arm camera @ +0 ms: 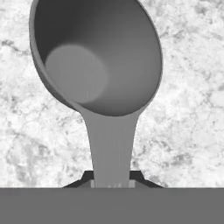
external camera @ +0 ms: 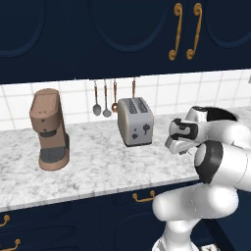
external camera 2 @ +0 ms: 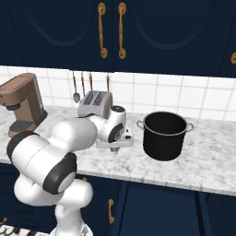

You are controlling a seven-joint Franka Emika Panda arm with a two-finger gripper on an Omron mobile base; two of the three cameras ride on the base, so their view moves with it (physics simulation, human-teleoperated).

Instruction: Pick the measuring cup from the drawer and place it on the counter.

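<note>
Pinched by its handle between the closed fingers of the gripper (arm camera: pixel 112 183), the grey measuring cup (arm camera: pixel 98 61) is held pointing straight outward over the counter (arm camera: pixel 188 109).

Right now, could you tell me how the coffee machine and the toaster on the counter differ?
The coffee machine is brown and tall; the toaster is silver-grey and low. The coffee machine stands toward the left end of the counter; the toaster sits farther right, below the hanging utensils. Both stand upright on the marble, near the tiled wall.
</note>
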